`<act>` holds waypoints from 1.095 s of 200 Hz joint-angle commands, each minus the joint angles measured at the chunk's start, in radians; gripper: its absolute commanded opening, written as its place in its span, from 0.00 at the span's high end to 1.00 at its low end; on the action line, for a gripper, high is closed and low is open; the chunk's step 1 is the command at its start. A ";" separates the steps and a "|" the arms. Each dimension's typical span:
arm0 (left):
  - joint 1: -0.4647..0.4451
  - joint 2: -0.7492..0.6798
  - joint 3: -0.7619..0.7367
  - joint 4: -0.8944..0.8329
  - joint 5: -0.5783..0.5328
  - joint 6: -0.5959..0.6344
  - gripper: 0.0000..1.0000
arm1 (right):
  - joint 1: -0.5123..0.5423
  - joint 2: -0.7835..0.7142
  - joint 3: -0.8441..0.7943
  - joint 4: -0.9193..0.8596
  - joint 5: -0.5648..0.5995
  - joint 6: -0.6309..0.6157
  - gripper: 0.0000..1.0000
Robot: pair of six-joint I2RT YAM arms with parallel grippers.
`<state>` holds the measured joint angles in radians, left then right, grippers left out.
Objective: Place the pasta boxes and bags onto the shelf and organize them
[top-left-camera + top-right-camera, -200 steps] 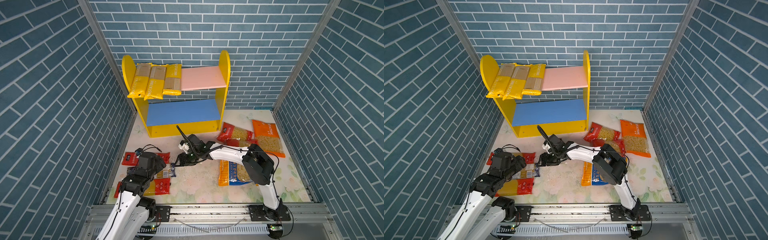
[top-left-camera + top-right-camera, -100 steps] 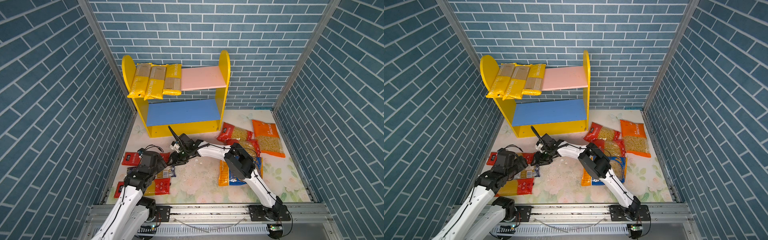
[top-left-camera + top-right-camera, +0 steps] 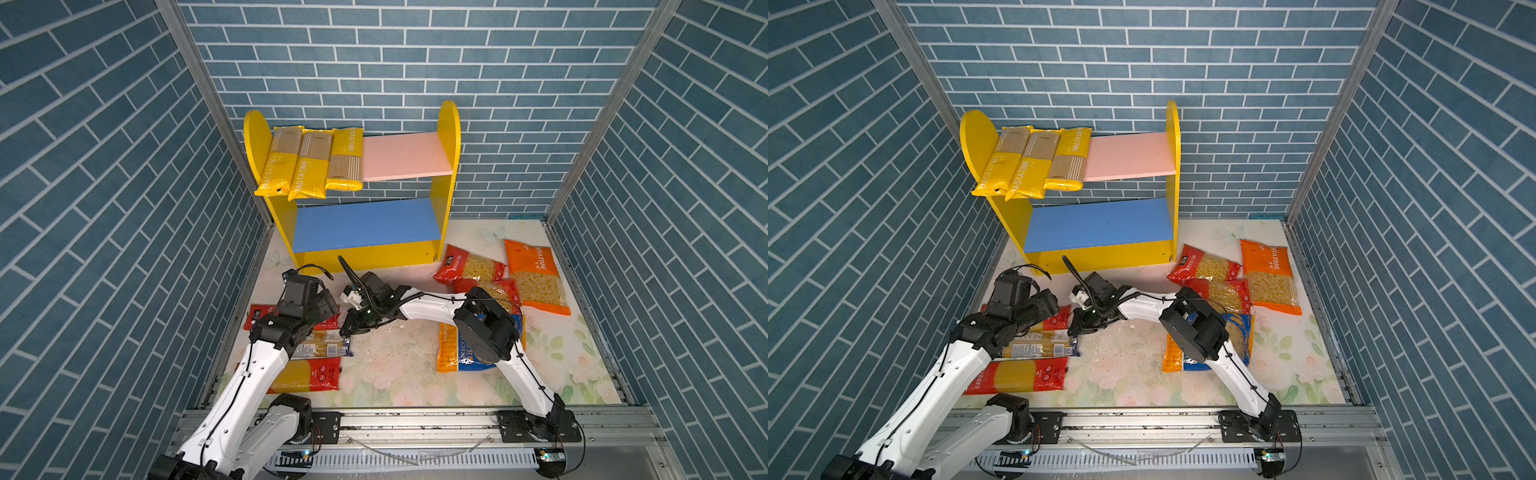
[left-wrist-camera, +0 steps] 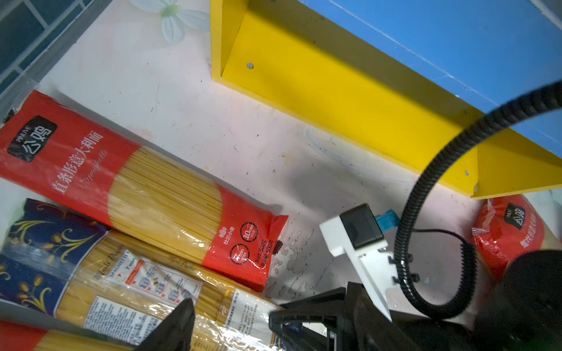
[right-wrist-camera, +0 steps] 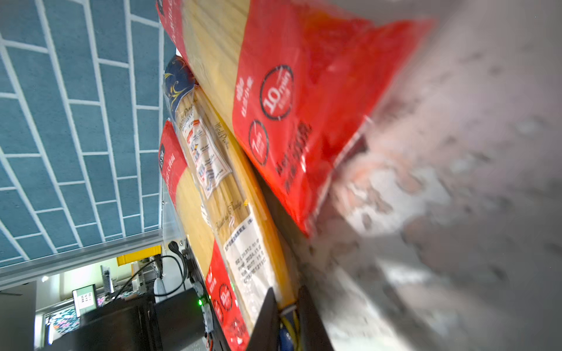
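Blue brick walls, a flowered desk and a scatter of white crumbs.

The desk under the right end effector is covered by a pale sheet printed with flowers and leaves. White crumbs and dark specks lie just beside that end effector and thin out to its right. Blue brick-patterned walls stand beyond the left end effector, far ahead of both and off to the right, joined by grey metal corner posts. Well behind both end effectors a metal rail runs along the desk's front, with a white slotted duct below it.
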<state>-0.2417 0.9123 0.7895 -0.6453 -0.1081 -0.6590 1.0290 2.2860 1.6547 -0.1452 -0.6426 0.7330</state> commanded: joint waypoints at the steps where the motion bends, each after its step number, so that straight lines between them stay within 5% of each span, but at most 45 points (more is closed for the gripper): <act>1: -0.015 0.012 0.024 -0.010 0.008 0.002 0.17 | -0.050 -0.140 -0.093 0.044 0.078 -0.015 0.94; 52: -0.171 0.097 0.071 0.089 -0.045 0.011 0.17 | -0.141 -0.387 -0.423 0.135 0.231 -0.018 0.99; 105: -0.263 0.131 0.027 0.144 -0.087 -0.056 0.17 | -0.209 -0.563 -0.574 0.107 0.398 -0.042 1.00; 187: -0.306 0.154 -0.019 0.179 -0.070 -0.073 0.17 | -0.225 -0.669 -0.671 0.138 0.523 -0.039 1.00; 219: -0.309 0.142 -0.051 0.207 -0.073 -0.084 0.17 | -0.226 -0.704 -0.647 0.078 0.592 -0.127 1.00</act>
<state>-0.5430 1.0622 0.7746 -0.4664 -0.1783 -0.7300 0.8085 1.6421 0.9958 -0.0586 -0.1501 0.6827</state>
